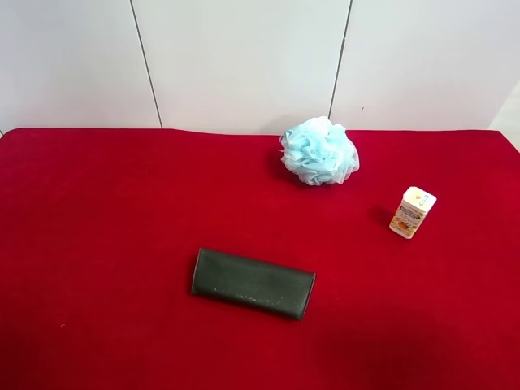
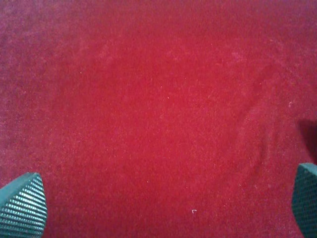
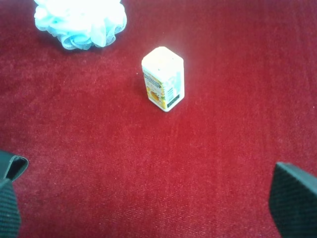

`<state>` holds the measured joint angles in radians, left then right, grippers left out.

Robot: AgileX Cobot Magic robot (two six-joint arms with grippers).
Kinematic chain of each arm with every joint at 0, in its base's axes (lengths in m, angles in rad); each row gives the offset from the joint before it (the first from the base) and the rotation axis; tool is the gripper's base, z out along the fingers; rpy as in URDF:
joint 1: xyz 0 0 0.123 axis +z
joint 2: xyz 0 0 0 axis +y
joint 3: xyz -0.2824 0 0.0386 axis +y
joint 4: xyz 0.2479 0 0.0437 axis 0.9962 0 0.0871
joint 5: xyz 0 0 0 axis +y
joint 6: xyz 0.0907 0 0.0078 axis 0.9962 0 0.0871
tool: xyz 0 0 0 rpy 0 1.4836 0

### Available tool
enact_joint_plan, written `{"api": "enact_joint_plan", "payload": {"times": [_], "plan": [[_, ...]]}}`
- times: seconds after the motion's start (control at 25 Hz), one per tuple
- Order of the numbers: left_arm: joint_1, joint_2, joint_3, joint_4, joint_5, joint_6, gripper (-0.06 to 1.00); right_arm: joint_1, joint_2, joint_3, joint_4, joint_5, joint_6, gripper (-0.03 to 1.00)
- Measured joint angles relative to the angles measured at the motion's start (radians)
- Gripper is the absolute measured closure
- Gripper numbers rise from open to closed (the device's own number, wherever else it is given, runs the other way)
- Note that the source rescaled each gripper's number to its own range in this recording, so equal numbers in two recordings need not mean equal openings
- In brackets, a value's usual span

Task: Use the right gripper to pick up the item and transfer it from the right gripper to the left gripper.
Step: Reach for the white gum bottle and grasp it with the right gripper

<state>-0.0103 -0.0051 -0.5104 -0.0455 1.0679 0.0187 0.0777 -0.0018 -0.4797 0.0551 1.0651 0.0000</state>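
Observation:
A small white box-shaped bottle with an orange label (image 1: 412, 212) stands upright on the red cloth at the right of the exterior high view. It also shows in the right wrist view (image 3: 163, 78), ahead of my right gripper (image 3: 151, 203) and well apart from it. The right gripper is open and empty, with one fingertip at each side edge of that view. My left gripper (image 2: 163, 203) is open and empty over bare red cloth. Neither arm shows in the exterior high view.
A light blue mesh bath sponge (image 1: 319, 151) lies at the back of the red cloth (image 1: 97, 244), and it also shows in the right wrist view (image 3: 79, 20). A dark flat case (image 1: 253, 282) lies near the middle front.

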Motion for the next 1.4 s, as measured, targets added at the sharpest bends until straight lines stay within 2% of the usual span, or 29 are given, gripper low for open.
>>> {"api": "enact_joint_plan", "payload": {"times": [1.4], "plan": [[0.0,0.0,0.0,0.0,0.0,0.0,-0.06,0.0,0.0,0.0,0.0,0.0,0.0,-0.03]]}}
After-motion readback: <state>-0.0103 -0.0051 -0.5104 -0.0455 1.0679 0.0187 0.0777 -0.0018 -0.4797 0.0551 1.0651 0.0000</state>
